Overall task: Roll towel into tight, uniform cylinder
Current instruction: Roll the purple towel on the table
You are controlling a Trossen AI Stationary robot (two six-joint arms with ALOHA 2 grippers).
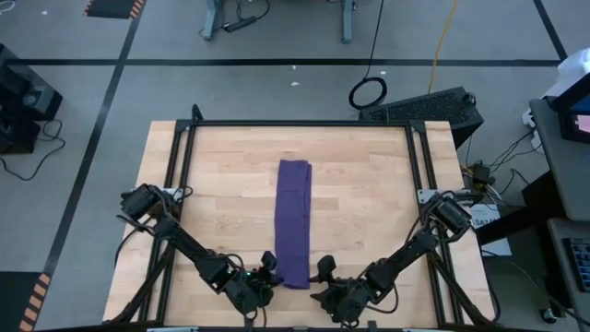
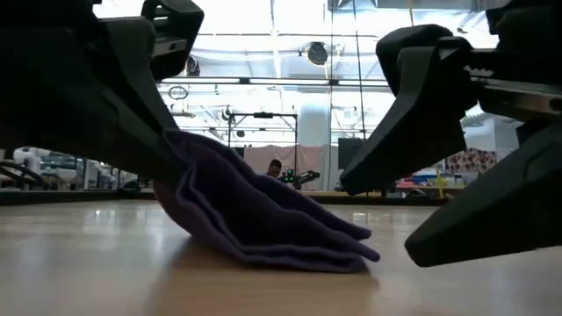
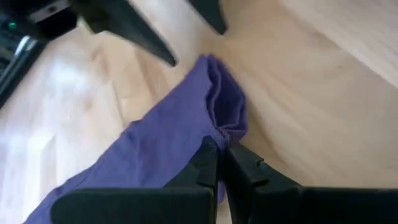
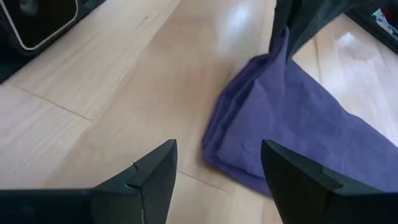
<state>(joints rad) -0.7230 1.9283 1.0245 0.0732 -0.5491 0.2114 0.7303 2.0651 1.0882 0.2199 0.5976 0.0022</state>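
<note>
The purple towel (image 1: 294, 221) lies folded into a long narrow strip on the wooden table (image 1: 221, 184), running from the table's far half to a little short of its near edge. My left gripper (image 1: 270, 267) is at the strip's near left corner, shut on the cloth (image 3: 217, 134). My right gripper (image 1: 324, 270) hovers open just right of the strip's near end (image 4: 249, 143), touching nothing. The near end shows in the low view (image 2: 263, 219), raised on its left side. My left gripper pinches the near left corner of the towel strip (image 3: 219, 132) between its two fingers, several folded layers together. The fingers come slanting from the table's near left. The corner is lifted off the table (image 2: 189, 167); the rest of the strip lies on the wood.
A black metal frame (image 1: 295, 124) runs around the tabletop's edges. Bare wood lies left and right of the strip. A black keyboard-like case (image 1: 429, 106) lies on the floor behind the table's far right corner.
</note>
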